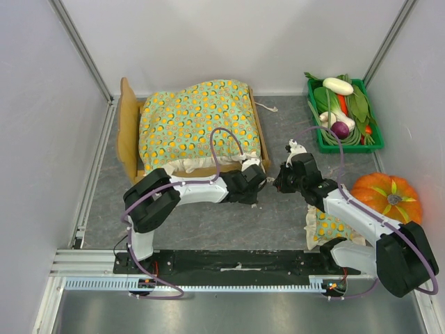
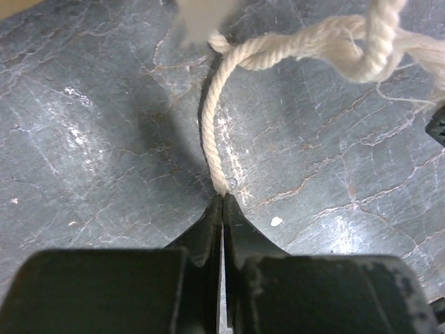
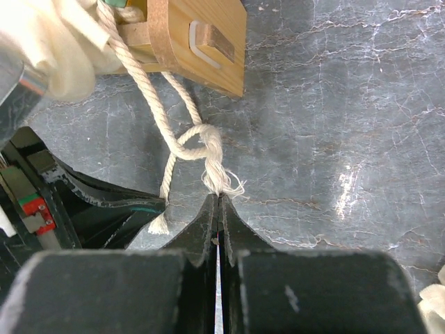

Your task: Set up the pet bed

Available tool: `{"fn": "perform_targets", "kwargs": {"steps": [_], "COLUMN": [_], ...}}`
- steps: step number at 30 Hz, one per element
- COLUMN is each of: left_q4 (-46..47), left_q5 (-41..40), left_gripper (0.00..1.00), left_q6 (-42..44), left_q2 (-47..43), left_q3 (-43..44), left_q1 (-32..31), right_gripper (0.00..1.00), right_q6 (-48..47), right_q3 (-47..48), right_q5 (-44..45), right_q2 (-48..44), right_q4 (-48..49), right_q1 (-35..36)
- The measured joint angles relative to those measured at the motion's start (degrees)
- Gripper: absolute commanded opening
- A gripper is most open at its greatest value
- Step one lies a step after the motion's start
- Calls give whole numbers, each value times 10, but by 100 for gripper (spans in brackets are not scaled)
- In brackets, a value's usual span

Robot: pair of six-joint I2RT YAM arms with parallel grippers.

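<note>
The pet bed (image 1: 127, 129) is a light-wood frame with its headboard at the left, covered by the green orange-dotted blanket (image 1: 198, 122). Its near right corner (image 3: 208, 42) shows in the right wrist view, with a white rope (image 3: 198, 142) hanging from it, looped into a loose knot. My left gripper (image 1: 259, 182) (image 2: 222, 198) is shut on one end of the rope (image 2: 212, 139) just above the table. My right gripper (image 1: 280, 182) (image 3: 219, 198) is shut on the frayed other end (image 3: 222, 182). The two grippers are close together by that bed corner.
The small ruffled pillow (image 1: 327, 226) lies under my right arm. An orange pumpkin (image 1: 389, 197) sits at the right. A green tray (image 1: 314, 136) of vegetables stands at the back right. Another rope end (image 1: 266, 106) lies by the bed's far right corner. Walls enclose the table.
</note>
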Motion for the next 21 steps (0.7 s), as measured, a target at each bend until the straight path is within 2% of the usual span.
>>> {"fn": "perform_targets", "kwargs": {"steps": [7,11,21], "left_q4": [-29,-80,-150], "left_q5": [-42,-90,-168], "left_gripper": [2,2,2], "left_q6": [6,10,34], "left_q2": [2,-15,-157], "left_q3": [11,4,-72], "left_q1": [-13,-12,14], "right_gripper": [0,0,0], "right_q6": [-2,-9,-28], "right_q3": [1,21,90], "right_q5": [3,11,33], "right_q2": [0,0,14], "right_q4": [0,-10,-7], "right_q1": [0,-10,-60]}}
